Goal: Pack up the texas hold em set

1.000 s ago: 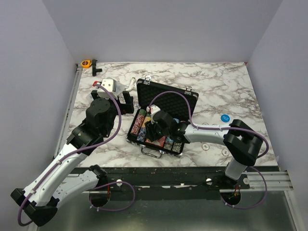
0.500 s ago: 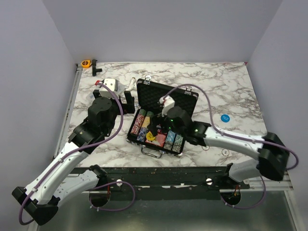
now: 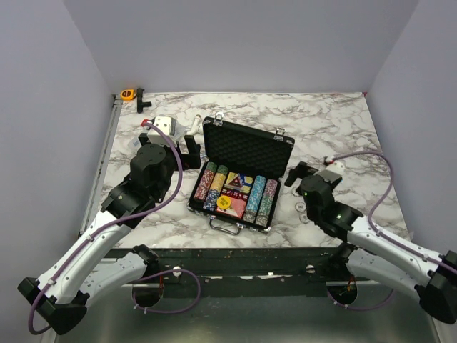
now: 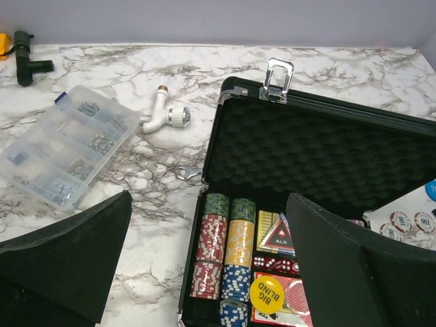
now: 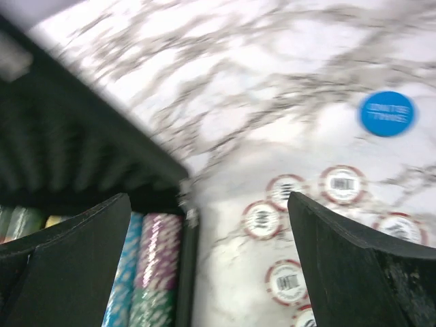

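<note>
The black silver-trimmed briefcase (image 3: pixel 246 146) lies open in the middle, foam lid up. Rows of poker chips (image 3: pixel 211 186) fill its tray, with a yellow "BIG BLIND" disc (image 4: pixel 267 293) on the red card deck (image 4: pixel 297 306). My left gripper (image 3: pixel 191 151) hovers open by the case's left edge (image 4: pixel 209 204), holding nothing. To the right of the case my right gripper (image 3: pixel 300 173) is open and empty (image 5: pixel 208 201) above the marble. Several loose round chips (image 5: pixel 262 219) lie there (image 3: pixel 303 211), and a blue disc (image 5: pixel 386 114) sits farther out.
A clear compartment box (image 4: pixel 65 153) and a white pipe fitting (image 4: pixel 167 117) lie left of the case, with a small wrench (image 4: pixel 191 172) by the lid corner. An orange tape measure (image 3: pixel 128 93) and a black T-piece (image 4: pixel 26 58) sit at the far left corner.
My right gripper has opened and swung out of the case to the right, over the loose chips. The yellow disc now lies uncovered in the tray. The left arm has barely moved.
</note>
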You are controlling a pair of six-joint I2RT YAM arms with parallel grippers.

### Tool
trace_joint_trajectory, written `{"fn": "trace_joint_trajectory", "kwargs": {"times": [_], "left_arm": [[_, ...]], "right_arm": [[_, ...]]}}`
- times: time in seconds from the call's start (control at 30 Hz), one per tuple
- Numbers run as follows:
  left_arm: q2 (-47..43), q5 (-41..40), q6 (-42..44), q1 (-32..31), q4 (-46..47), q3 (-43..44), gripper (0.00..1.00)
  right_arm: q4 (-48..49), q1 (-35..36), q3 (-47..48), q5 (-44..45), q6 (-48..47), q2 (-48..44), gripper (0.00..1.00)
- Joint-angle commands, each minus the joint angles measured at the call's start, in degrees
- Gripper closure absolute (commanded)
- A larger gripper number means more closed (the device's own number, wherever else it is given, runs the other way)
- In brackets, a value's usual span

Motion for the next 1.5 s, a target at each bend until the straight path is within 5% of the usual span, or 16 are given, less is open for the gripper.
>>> {"fn": "trace_joint_trajectory", "kwargs": {"times": [0.0, 0.2, 0.3, 0.43, 0.87, 0.93, 1.03, 1.47], "left_arm": [[-0.47, 1.77, -0.74, 0.26, 0.37, 0.97, 0.05], [-0.87, 2.49, -1.18, 0.25, 0.17, 1.11, 0.05], [-1.23, 2.76, -1.27, 0.23, 0.01, 1.16, 0.05], [-1.99, 3.0, -1.58, 0.26, -0.11, 1.17, 0.05], [-2.77, 3.12, -1.45, 0.21, -0.11, 1.31, 0.05], [-2.7, 3.27, -1.45, 0.28, -0.11, 1.32, 0.05], [-2.68, 3.11, -1.45, 0.21, -0.19, 1.27, 0.05], [-2.39, 3.34, -1.45, 0.23, -0.25, 1.36, 0.05]], "right_arm": [[-7.9, -9.89, -3.59, 1.79, 13.27, -6.51, 0.0], [-8.24, -31.26, -1.76, -15.1, 13.88, -2.37, 0.02], [-9.83, -44.24, 4.41, -27.96, 11.88, 11.15, 0.01], [-15.81, -53.19, 14.23, -34.62, 11.29, 27.4, 0.0], [-29.67, -53.69, 30.38, -28.32, 13.47, 45.97, 0.02], [-31.45, -53.65, 32.13, -26.61, 13.9, 47.64, 0.05], [-32.46, -53.71, 34.44, -27.48, 13.03, 49.8, 0.27], [-32.51, -53.69, 35.87, -29.07, 13.12, 53.69, 0.33]]}}
